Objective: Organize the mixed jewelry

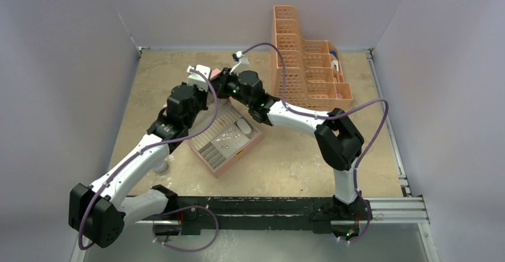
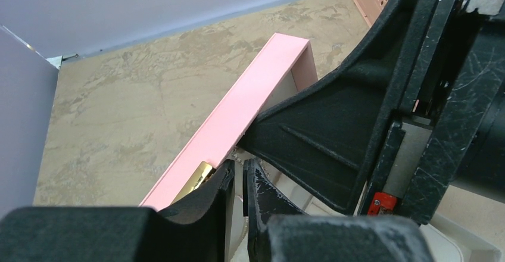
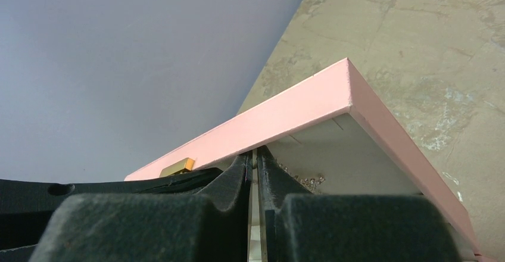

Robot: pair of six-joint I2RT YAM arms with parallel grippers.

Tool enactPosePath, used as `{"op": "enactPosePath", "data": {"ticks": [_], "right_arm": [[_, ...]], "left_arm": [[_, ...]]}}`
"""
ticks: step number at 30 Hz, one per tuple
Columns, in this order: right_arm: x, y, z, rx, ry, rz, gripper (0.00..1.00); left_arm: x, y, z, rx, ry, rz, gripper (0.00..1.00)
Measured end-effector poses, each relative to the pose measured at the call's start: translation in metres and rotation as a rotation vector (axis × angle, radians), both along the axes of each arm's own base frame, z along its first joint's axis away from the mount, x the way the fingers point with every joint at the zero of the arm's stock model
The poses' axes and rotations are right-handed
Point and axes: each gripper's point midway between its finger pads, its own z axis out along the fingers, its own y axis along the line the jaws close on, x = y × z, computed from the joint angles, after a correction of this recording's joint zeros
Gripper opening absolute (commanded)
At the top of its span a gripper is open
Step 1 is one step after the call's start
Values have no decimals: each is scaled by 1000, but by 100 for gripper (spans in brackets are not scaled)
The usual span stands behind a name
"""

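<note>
top external view: the small metal pieces (image 1: 229, 136) lie in the middle compartments of the open pink box (image 1: 221, 165), which sits slantwise on the surface (image 1: 286, 161). both pincers crowd the raised lid (image 3: 286, 110) at the box's far end, so the pieces lie back toward the arm bases from each. your left pincer (image 2: 238, 181) and right pincer (image 3: 253, 172) each show fingers drawn to a narrow slit; whether either pinches anything thin, i cannot tell. the right looks slightly nearer.
</note>
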Motion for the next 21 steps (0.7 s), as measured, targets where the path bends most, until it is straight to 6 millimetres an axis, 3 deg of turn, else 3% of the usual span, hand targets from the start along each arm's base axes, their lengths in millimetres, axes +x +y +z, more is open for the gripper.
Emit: {"op": "enactPosePath", "data": {"ticks": [6, 11, 18, 21], "right_arm": [[-1, 1, 0, -8, -3, 11, 8], [-2, 1, 0, -13, -3, 22, 10], [-3, -15, 12, -31, 8, 6, 28], [-7, -29, 35, -9, -14, -9, 35]], "left_arm": [[-4, 3, 1, -10, 11, 12, 13], [-7, -1, 8, -47, 20, -1, 21], [-19, -20, 43, -139, 16, -105, 41], [-24, -26, 60, -177, 16, -138, 46]]}}
